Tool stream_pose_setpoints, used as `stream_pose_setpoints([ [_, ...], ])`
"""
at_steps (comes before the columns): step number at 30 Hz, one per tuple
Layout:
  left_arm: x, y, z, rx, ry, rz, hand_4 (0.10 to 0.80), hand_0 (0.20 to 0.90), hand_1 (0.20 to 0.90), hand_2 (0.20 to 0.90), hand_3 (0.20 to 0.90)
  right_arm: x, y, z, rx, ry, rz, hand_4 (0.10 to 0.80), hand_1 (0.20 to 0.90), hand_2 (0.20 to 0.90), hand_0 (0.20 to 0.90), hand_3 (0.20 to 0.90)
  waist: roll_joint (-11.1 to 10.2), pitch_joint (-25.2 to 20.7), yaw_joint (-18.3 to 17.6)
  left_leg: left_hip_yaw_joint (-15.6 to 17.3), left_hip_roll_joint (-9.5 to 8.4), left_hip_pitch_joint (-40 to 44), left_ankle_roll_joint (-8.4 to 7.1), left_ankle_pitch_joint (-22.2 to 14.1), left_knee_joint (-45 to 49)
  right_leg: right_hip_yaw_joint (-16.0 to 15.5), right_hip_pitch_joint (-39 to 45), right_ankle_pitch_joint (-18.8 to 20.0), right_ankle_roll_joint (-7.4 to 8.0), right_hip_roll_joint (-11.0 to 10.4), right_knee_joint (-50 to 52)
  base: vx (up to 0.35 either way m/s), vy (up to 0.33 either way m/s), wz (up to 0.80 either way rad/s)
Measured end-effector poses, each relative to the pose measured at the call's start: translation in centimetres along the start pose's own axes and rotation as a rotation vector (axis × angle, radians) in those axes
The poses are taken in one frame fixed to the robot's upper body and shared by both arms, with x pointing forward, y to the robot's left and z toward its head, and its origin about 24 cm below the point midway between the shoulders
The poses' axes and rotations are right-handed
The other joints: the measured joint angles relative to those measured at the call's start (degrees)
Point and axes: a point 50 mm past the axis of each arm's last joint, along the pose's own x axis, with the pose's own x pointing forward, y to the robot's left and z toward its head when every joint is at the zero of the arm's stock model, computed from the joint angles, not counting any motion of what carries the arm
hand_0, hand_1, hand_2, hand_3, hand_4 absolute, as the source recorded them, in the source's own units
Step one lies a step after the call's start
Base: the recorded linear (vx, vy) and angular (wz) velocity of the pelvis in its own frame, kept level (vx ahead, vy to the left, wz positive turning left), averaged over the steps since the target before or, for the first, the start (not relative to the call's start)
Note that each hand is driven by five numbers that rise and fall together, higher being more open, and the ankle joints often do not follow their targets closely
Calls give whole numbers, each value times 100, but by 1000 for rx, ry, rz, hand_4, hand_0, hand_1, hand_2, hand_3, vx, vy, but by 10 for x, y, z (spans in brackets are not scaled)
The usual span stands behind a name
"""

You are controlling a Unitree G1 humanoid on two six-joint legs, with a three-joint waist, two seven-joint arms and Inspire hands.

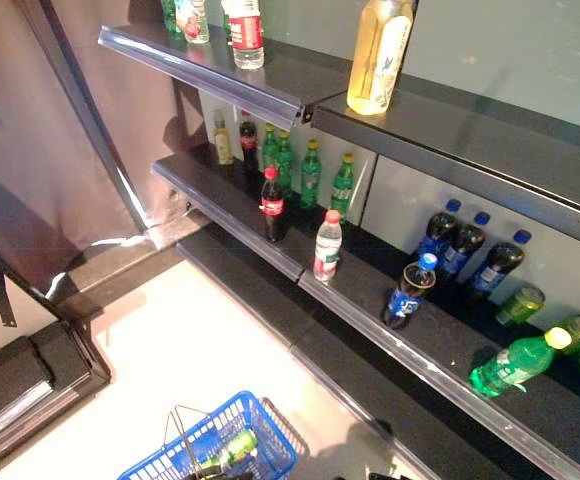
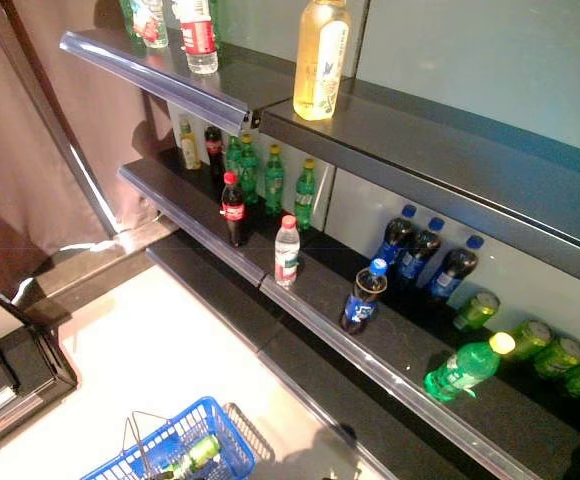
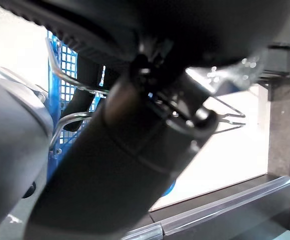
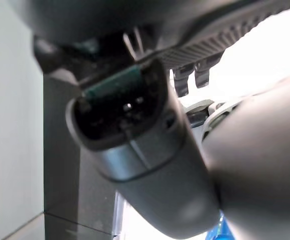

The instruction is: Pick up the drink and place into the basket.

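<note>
We look down on a dark store shelf unit [image 1: 440, 350] and, low in the head views, a blue wire basket [image 1: 260, 440] standing on the pale floor with its metal handles [image 1: 175, 425] raised. A green drink bottle [image 1: 232, 446] lies on its side inside the basket. On the middle shelf a cola bottle with a red cap [image 1: 271, 205] stands near the front edge, a clear water bottle with a red cap [image 1: 327, 246] stands just beside it, and a dark bottle with a blue cap [image 1: 409, 291] leans further along. Behind them stand a row of green bottles [image 1: 311, 173] and three dark blue-capped bottles [image 1: 465, 248] against the back panel. A green bottle with a yellow cap [image 1: 515, 363] stands upright, near green cans [image 1: 519, 305]. A tall yellow bottle [image 1: 379, 55] stands on the top shelf. In its own wrist view the left hand [image 3: 120, 165] is close over the basket's blue mesh and wire handle; we cannot tell whether it is released or clenched. The right hand [image 4: 150, 165] shows in its wrist view beside a dark shelf upright, its state likewise unclear.
</note>
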Motion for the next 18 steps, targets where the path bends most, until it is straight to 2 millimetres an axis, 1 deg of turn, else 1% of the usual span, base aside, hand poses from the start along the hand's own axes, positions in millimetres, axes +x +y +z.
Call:
stream_pose_setpoints([
  [3, 1, -4, 6, -49, -28, -5, 100, 300, 300, 300, 200, 0, -3, 7, -17, -13, -1, 800, 900, 900, 900, 900, 53, 70, 63, -138, -12, -323, -10, -3, 204, -46, -192, 5, -16, -25, 7, -140, 86, 28],
  [4, 2, -9, 14, -75, -46, -14, 100, 300, 300, 300, 200, 0, -3, 10, -21, -20, 1, 800, 900, 900, 900, 900, 30, 141, 46, -132, -44, -572, -67, 3, 466, -192, -209, 24, -28, -106, 26, -178, 209, 37],
  [5, 3, -9, 15, -89, -47, -13, 100, 300, 300, 300, 200, 0, -2, 13, -19, -28, 3, 800, 900, 900, 900, 900, 29, 211, 26, -143, -77, -701, -101, 20, 619, -295, -209, 28, -28, -151, 33, -97, 305, 84],
  [6, 5, -21, 33, -106, -94, -48, 100, 300, 300, 300, 200, 0, -2, 22, -15, -52, 5, 800, 900, 900, 900, 900, -79, 401, 22, -7, -142, -1011, -319, 75, 981, -679, -262, 66, -47, -406, 2, -12, 322, 81],
  [7, 6, -24, 38, -110, -113, -61, 100, 300, 300, 300, 200, 0, 0, 25, -22, -56, 7, 800, 900, 900, 900, 900, -111, 486, 17, 64, -107, -1066, -294, 59, 1105, -789, -255, 73, -55, -476, 4, 5, 247, 74],
  [8, 6, -25, 40, -117, -126, -66, 100, 300, 300, 300, 200, 0, -3, 29, -25, -56, -4, 800, 900, 900, 900, 900, -138, 547, 34, 14, 27, -1075, -308, 65, 1179, -835, -254, 92, -33, -507, 30, 5, 101, 23],
  [9, 6, -25, 40, -117, -126, -66, 100, 300, 300, 300, 200, 0, -3, 29, -25, -56, -4, 800, 900, 900, 900, 900, -138, 547, 34, 14, 27, -1075, -308, 65, 1179, -835, -254, 92, -33, -507, 30, 78, 195, 25],
  [10, 5, -23, 38, -146, -125, -55, 100, 300, 300, 300, 200, 0, -5, 29, -23, -49, -16, 800, 900, 900, 900, 900, -42, 546, 22, -93, 356, -923, -311, 72, 1104, -878, -214, 59, 26, -501, 69, 241, 632, 23],
  [11, 5, -23, 35, -163, -116, -51, 100, 300, 300, 300, 200, -1, -12, 31, -9, -60, -28, 800, 900, 900, 900, 900, 23, 598, -33, -107, 606, -728, -315, 68, 981, -864, -252, -12, 123, -566, 237, 317, 829, 33],
  [12, 5, -23, 34, -187, -115, -41, 100, 300, 300, 300, 200, -1, -12, 30, 15, -65, -32, 800, 900, 900, 900, 900, 48, 607, -59, -25, 720, -690, -378, -2, 978, -954, -253, -71, 244, -616, 332, 288, 771, 33],
  [13, 5, -22, 34, -186, -115, -21, 100, 300, 300, 300, 200, -1, -15, 28, 26, -61, -42, 800, 900, 900, 900, 900, 34, 600, -104, 226, 847, -618, -383, -7, 957, -1003, -217, -67, 319, -690, 391, 211, 577, 35],
  [14, 5, -20, 32, -169, -107, -10, 100, 300, 300, 300, 200, -1, -15, 30, 32, -71, -42, 800, 900, 900, 900, 900, 94, 595, -129, 364, 865, -554, -462, -61, 904, -1033, -214, -100, 427, -784, 589, 248, 684, 55],
  [15, 6, -19, 36, -150, -116, -9, 100, 300, 300, 300, 200, -1, -11, 31, 43, -91, -38, 800, 900, 900, 900, 900, -49, 647, -187, 412, 717, -554, -497, -217, 854, -946, -272, -235, 618, -1090, 931, 265, 719, 62],
  [16, 6, -15, 40, -145, -128, -4, 100, 300, 300, 300, 200, 0, -6, 29, 59, -88, -31, 800, 900, 900, 900, 900, -219, 674, -182, 409, 473, -558, -423, -256, 923, -795, -299, -275, 727, -1317, 1114, 229, 640, 69],
  [17, 7, -13, 42, -136, -133, 0, 100, 300, 300, 300, 200, 0, -2, 27, 73, -88, -29, 800, 900, 900, 900, 900, -349, 703, -164, 390, 323, -542, -297, -331, 929, -769, -299, -316, 752, -1565, 1343, 147, 443, 55],
  [18, 7, -11, 42, -127, -127, 6, 100, 300, 300, 300, 200, 0, -2, 26, 81, -90, -34, 800, 900, 900, 900, 900, -406, 685, -137, 408, 184, -492, -202, -337, 899, -757, -384, -298, 742, -1720, 1638, 114, 423, 38],
])
